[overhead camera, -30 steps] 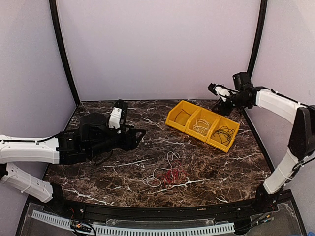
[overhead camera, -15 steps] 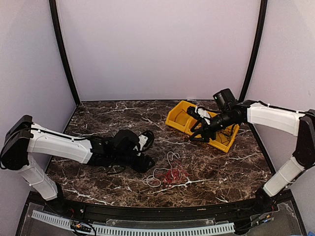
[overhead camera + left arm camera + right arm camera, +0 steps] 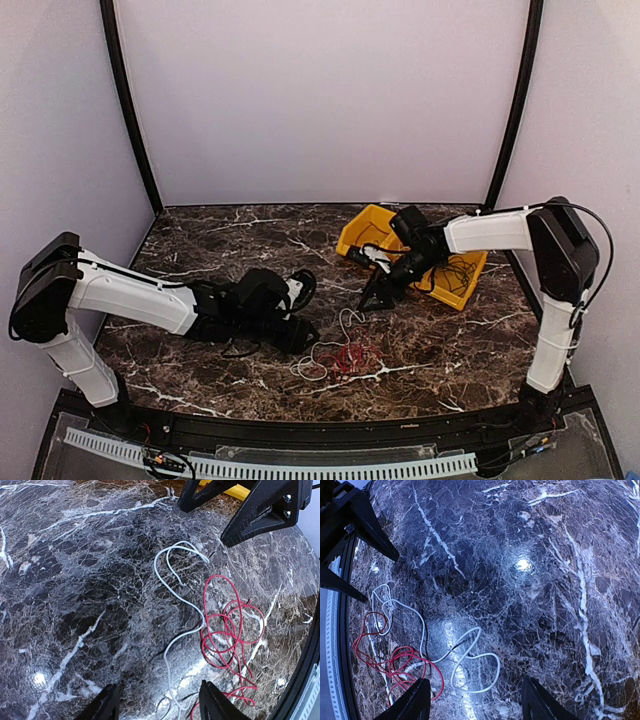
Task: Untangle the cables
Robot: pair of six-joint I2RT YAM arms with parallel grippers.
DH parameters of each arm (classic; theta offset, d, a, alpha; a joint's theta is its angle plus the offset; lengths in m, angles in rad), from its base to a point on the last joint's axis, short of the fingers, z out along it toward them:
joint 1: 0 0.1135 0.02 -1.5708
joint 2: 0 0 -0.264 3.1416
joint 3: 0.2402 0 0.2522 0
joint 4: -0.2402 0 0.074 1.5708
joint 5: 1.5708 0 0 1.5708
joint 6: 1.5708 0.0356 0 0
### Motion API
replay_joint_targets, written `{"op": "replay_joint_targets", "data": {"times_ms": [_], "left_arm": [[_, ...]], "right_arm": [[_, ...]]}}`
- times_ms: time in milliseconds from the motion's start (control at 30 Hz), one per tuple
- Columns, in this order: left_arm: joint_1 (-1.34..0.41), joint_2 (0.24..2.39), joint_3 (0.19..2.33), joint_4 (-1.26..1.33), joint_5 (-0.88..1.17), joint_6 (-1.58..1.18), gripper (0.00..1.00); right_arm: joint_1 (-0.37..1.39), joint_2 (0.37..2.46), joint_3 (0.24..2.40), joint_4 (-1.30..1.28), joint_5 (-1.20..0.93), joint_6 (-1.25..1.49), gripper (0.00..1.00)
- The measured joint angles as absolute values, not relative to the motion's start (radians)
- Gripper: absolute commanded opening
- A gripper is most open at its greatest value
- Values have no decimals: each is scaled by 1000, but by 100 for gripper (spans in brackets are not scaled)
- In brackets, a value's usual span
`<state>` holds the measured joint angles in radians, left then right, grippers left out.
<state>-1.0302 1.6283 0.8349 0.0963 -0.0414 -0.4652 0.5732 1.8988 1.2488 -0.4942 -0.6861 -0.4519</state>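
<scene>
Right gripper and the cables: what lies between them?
Nothing but bare table between the right gripper and the cables, clearest in the top view.

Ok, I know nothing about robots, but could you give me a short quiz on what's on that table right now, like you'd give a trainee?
1. Which cable lies tangled with the red cable on the table? A white, B green, C blue.
2. True or false: the left pincer is clamped on a cable.
3. Fill in: the bins beyond the right pincer are ___.
Key: 1 A, the white cable; 2 false, it is open and holds nothing; 3 yellow.
</scene>
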Motion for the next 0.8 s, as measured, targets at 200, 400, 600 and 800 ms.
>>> {"op": "replay_joint_targets", "data": {"times_ms": [200, 400, 600, 800], "left_arm": [[-1030, 1628, 829, 126, -45, -483, 57], [-1030, 1628, 829, 141, -53, -484, 57], [-1030, 1628, 829, 152, -68, -482, 57], [-1030, 1628, 822, 231, -72, -451, 61]], "right_arm": [[603, 1963, 1318, -500, -700, -439, 59], [620, 2051, 1377, -536, -693, -427, 32], [620, 2063, 1404, -596, -698, -427, 0], [621, 2014, 1417, -660, -761, -448, 0]]}}
